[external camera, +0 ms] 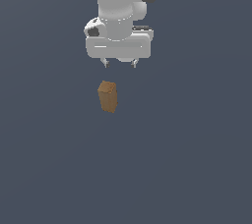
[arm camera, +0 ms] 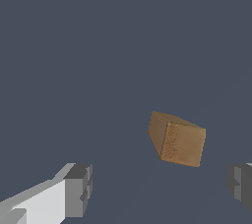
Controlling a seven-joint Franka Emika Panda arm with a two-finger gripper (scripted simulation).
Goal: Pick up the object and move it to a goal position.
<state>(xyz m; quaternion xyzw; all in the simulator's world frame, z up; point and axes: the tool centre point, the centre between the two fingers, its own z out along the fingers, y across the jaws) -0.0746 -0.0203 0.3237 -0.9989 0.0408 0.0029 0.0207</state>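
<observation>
Brown wood-grain block (external camera: 108, 96) upright, untouched; white fingers (arm camera: 74, 191) spread wide above.

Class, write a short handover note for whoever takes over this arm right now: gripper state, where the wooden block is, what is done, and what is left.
Gripper: open and empty, fingers apart, above the surface.
Wooden block: on the plain dark surface, below the gripper in the exterior view and apart from it. In the wrist view the block shows between the two fingertips but nearer one of them, so it is not centred.
Done: gripper brought near the block; no grasp yet.
Left: centre over the block, lower, close, lift, carry to the goal. No goal marker is visible in either view.
</observation>
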